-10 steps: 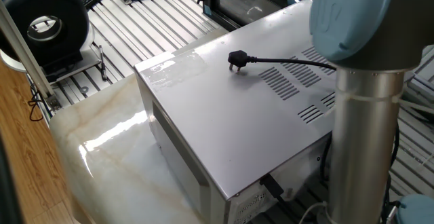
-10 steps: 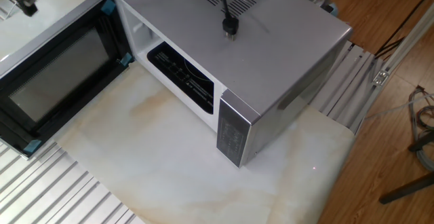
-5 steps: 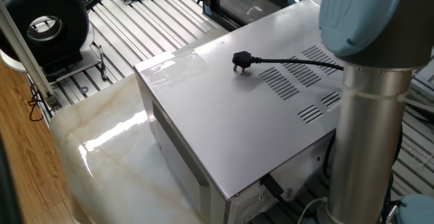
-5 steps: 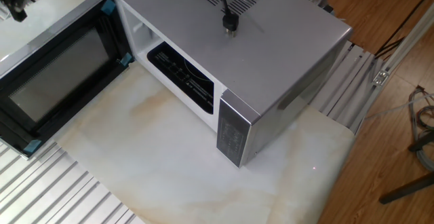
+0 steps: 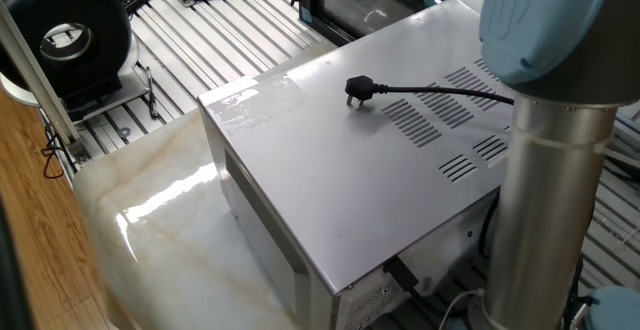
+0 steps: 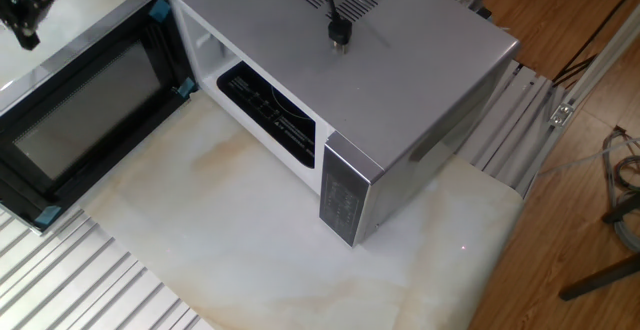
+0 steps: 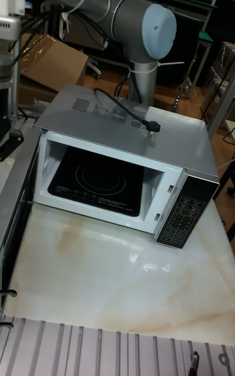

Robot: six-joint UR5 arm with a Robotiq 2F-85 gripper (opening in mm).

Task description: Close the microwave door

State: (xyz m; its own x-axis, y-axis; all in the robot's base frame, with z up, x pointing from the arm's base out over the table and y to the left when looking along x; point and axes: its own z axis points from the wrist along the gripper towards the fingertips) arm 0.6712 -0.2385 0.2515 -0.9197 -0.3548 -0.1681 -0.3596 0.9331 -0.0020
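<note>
Here the microwave door (image 6: 85, 120) stands wide open, swung out to the side of the microwave (image 6: 400, 90) until its dark glass window faces up and toward the camera in the other fixed view, with the black frame and thin silver edge plain to see. The oven cavity is exposed, white inside with a dark floor, and the control panel (image 7: 183, 216) sits at the opposite end of the front. The microwave itself rests on a pale marbled surface (image 6: 250, 240), its black power cord lying loose across the slotted top and ending in a plug (image 6: 339, 38). At the far outer edge of the door, in the upper left corner of the other fixed view, is the dark pincer (image 6: 22, 15); it is partly cut off by the frame, so I cannot tell how far apart its fingers are, and nothing can be seen in its hold. Over the last second it has drifted a little outward and down along that free edge, while the door has not moved at all. The grey arm (image 5: 550, 170) with its blue joint cap has shifted slightly sideways behind the microwave. My reading is that the robot is getting into position behind the door's free edge, and the closing push has not yet begun.
</note>
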